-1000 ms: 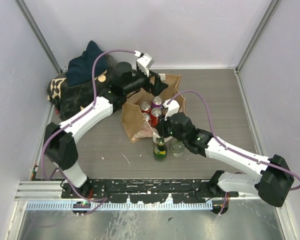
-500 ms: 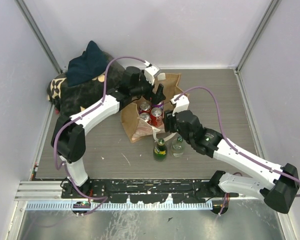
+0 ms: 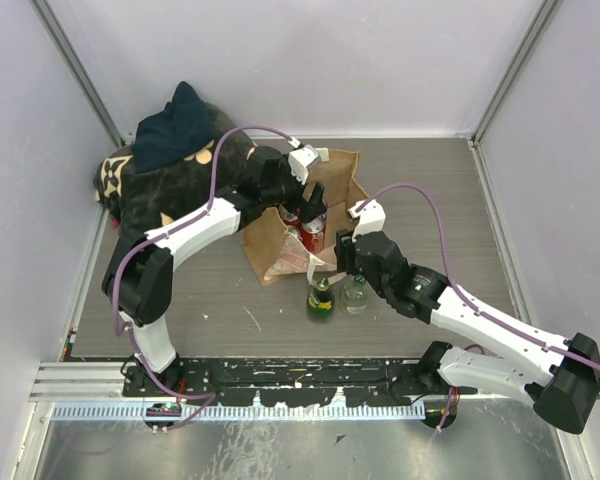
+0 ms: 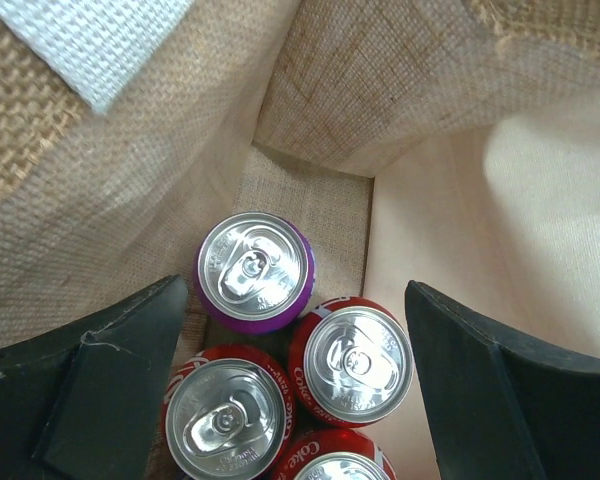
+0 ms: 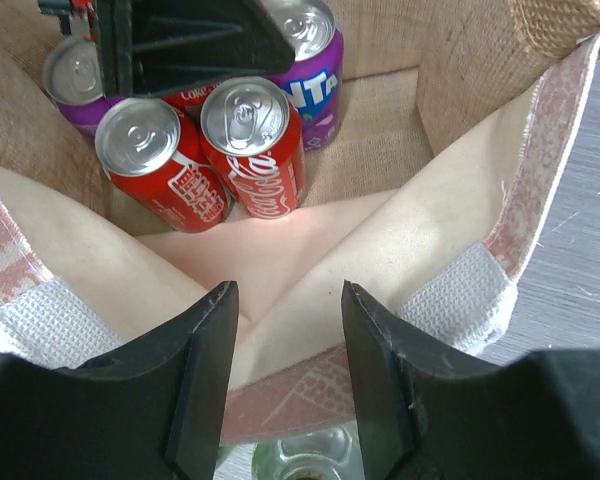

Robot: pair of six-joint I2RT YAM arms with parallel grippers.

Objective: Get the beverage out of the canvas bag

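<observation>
The canvas bag [image 3: 270, 245] stands open at mid-table, with several soda cans inside. My left gripper [image 3: 313, 212] is open and reaches down into the bag. In the left wrist view its fingers [image 4: 100, 385] flank a red Coke can [image 4: 358, 362], with a purple can [image 4: 254, 270] and another red can [image 4: 225, 418] beside it. My right gripper [image 3: 344, 256] is open at the bag's near side. In the right wrist view it [image 5: 285, 385] straddles the bag's pink-printed rim [image 5: 310, 400], with red cans [image 5: 252, 140] and a purple Fanta can [image 5: 318, 62] beyond.
A green bottle [image 3: 320, 299] and a clear bottle [image 3: 356, 294] stand on the table just in front of the bag. A black bag with tan pattern [image 3: 150, 190] and a dark blue cloth [image 3: 170, 125] lie at the back left. Walls enclose the table.
My left gripper has come forward and down from the bag's far rim into the bag, over the cans. My right gripper has shifted slightly right along the near rim.
</observation>
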